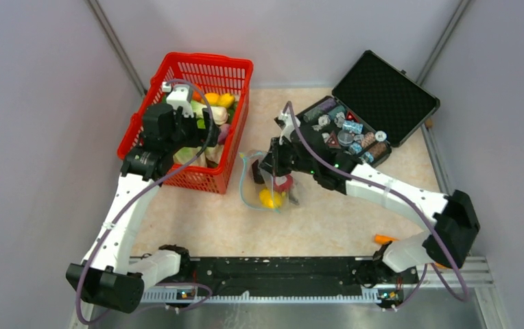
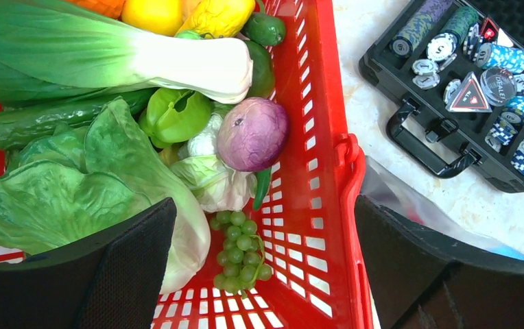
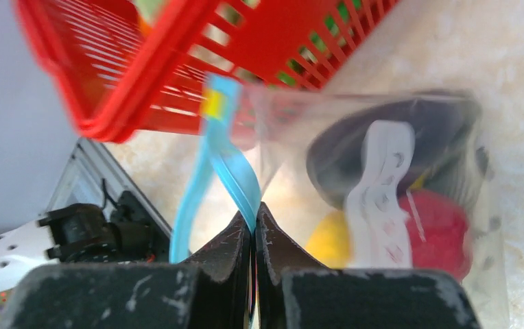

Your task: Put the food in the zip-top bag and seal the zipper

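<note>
The clear zip-top bag [image 1: 273, 186] lies beside the red basket. It holds a yellow piece [image 3: 328, 240], a red round one [image 3: 437, 233] and a dark one behind the white label [image 3: 379, 192]. My right gripper [image 3: 254, 221] is shut on one side of the light-blue zipper strip [image 3: 235, 171] and holds the mouth open; it also shows in the top view [image 1: 273, 166]. My left gripper [image 2: 266, 274] is open and empty above the basket, over green grapes [image 2: 239, 250]. A purple onion [image 2: 252, 133], lettuce [image 2: 60, 192], a cucumber [image 2: 40, 120] and yellow pieces [image 2: 177, 14] lie in the basket.
The red mesh basket [image 1: 235, 75] stands at the back left, its near wall [image 2: 328, 205] close to the bag. An open black case [image 1: 383, 92] of chips and trinkets sits at the back right. An orange stick tool [image 1: 385, 239] lies near the right arm's base.
</note>
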Robot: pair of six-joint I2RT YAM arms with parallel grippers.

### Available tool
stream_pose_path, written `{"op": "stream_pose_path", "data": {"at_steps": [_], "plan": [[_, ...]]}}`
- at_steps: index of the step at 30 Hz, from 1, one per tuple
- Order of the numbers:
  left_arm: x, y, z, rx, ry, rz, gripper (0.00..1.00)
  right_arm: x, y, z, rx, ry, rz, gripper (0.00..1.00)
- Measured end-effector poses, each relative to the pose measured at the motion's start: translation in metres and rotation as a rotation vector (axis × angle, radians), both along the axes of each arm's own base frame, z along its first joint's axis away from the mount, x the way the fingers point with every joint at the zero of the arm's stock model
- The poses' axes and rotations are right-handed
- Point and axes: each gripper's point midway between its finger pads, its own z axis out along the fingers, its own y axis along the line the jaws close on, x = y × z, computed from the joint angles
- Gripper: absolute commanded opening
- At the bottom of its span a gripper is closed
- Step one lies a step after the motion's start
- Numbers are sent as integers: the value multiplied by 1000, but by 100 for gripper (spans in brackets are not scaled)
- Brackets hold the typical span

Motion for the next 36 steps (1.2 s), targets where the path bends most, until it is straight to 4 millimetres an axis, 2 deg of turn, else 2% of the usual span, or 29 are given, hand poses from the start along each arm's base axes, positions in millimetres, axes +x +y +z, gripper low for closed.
{"op": "stream_pose_path", "data": {"at_steps": [4, 6, 15, 21, 23, 26, 31, 34, 36], "plan": [[1, 0, -1, 3, 4, 0, 99, -11, -10, 49, 72, -111, 27, 1], [1, 0, -3, 3, 7, 0, 99, -12, -15, 63, 92, -144, 14, 1], [2, 0, -4, 5, 14, -2, 99, 2, -54, 85, 68, -221, -178, 1], [1, -1, -5, 11, 16, -11, 99, 1, -89, 106, 129, -288, -304, 1], [1, -1, -6, 16, 15, -18, 99, -1, -94, 98, 141, -287, -318, 1], [1, -2, -6, 22, 13, -26, 99, 3, -88, 75, 103, -248, -319, 1], [1, -2, -8, 31, 18, -30, 99, 9, -67, 17, -28, -130, -280, 0], [0, -1, -10, 40, 23, -33, 99, 8, -59, 5, -46, -96, -253, 0], [0, -1, -10, 48, 22, -38, 99, 8, -58, 9, -35, -98, -251, 0]]}}
